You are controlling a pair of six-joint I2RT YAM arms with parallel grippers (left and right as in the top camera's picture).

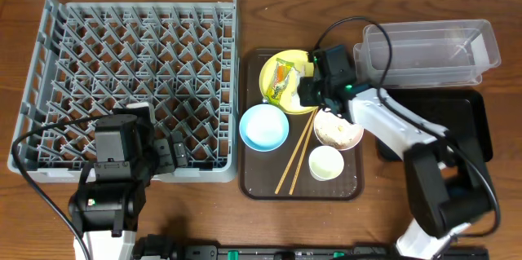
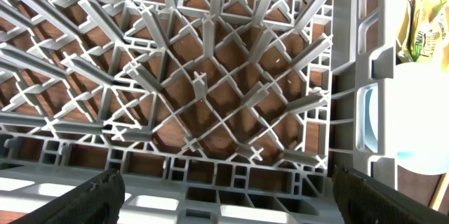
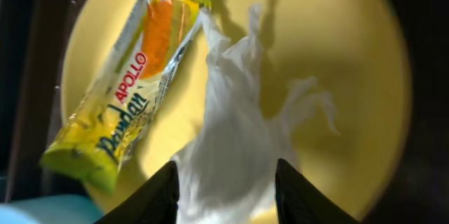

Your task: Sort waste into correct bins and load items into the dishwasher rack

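My right gripper [image 1: 308, 89] hovers over the round yellow plate [image 1: 269, 66] on the brown tray. In the right wrist view its fingers [image 3: 224, 189] are closing on the crumpled white paper [image 3: 235, 126], beside the yellow-orange-green wrapper [image 3: 126, 90] lying on the plate [image 3: 344, 62]. The wrapper [image 1: 283, 79] also shows overhead. The light blue bowl [image 1: 263, 126], the white bowl [image 1: 337, 130] with rice scraps, the small white cup [image 1: 326, 162] and the chopsticks [image 1: 295, 156] sit on the tray. My left gripper [image 2: 228, 196] is open and empty at the front edge of the grey dishwasher rack [image 2: 210, 97].
The rack [image 1: 49, 89] fills the left of the table. The clear tub [image 1: 428, 48] stands at the back right, with the black tray [image 1: 473, 121] just in front of it. The brown serving tray [image 1: 253, 180] lies between the rack and the bins.
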